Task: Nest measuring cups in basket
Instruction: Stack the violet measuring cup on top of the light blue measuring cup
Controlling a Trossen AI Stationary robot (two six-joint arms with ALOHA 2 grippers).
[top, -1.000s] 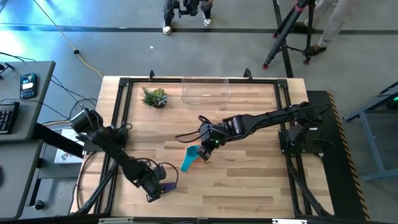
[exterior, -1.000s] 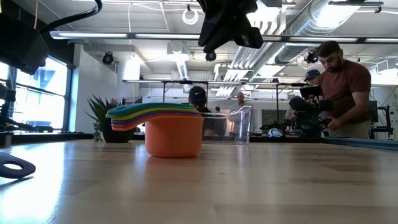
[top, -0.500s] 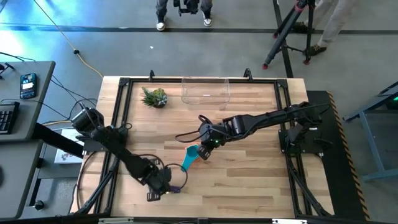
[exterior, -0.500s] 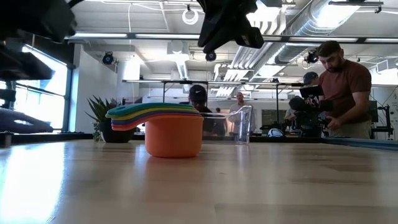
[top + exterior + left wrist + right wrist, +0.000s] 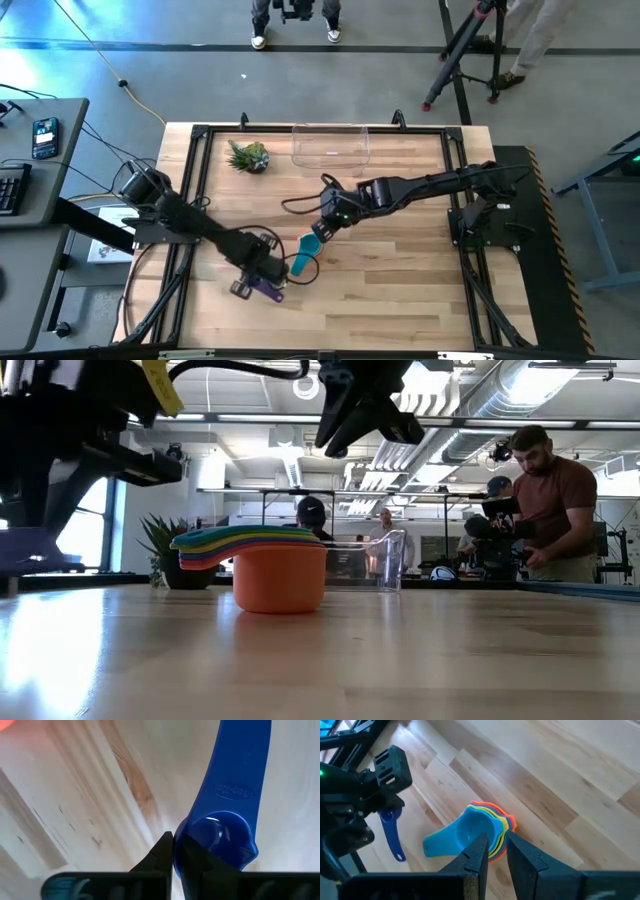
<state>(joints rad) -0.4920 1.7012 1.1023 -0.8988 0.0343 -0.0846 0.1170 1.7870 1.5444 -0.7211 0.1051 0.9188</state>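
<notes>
Near the table's middle stands a nested stack of cups (image 5: pixel 305 255), teal on top, resting on the orange bowl (image 5: pixel 279 578) at the bottom. In the right wrist view the stack (image 5: pixel 482 832) shows teal, green, yellow, orange and red rims. My right gripper (image 5: pixel 325 228) hangs above it, open by a narrow gap (image 5: pixel 497 851), touching nothing. My left gripper (image 5: pixel 266 278), just to the stack's left, is shut on one small dark-blue cup (image 5: pixel 230 795), which looks purple from above (image 5: pixel 266 290). The clear basket (image 5: pixel 330 146) sits at the far edge. My left gripper pinches the dark-blue cup at the rim of its small bowl (image 5: pixel 186 834), between the two fingers (image 5: pixel 161 851). The fingers point straight down from above. The cup's flat handle (image 5: pixel 242 760) points away from the fingers, and the cup is lifted clear of the table.
A small spiky green plant (image 5: pixel 248 157) stands left of the basket near the far edge. Black frame rails (image 5: pixel 190 190) run along the table's sides. People and tripods stand beyond the far edge. Bare wood lies right of the stack and along the near edge.
My left gripper, shut on the dark-blue cup, has lifted it off the table near the near-left corner. It has carried it right and a little farther, up to the stack. My right gripper has shifted slightly toward the far edge.
</notes>
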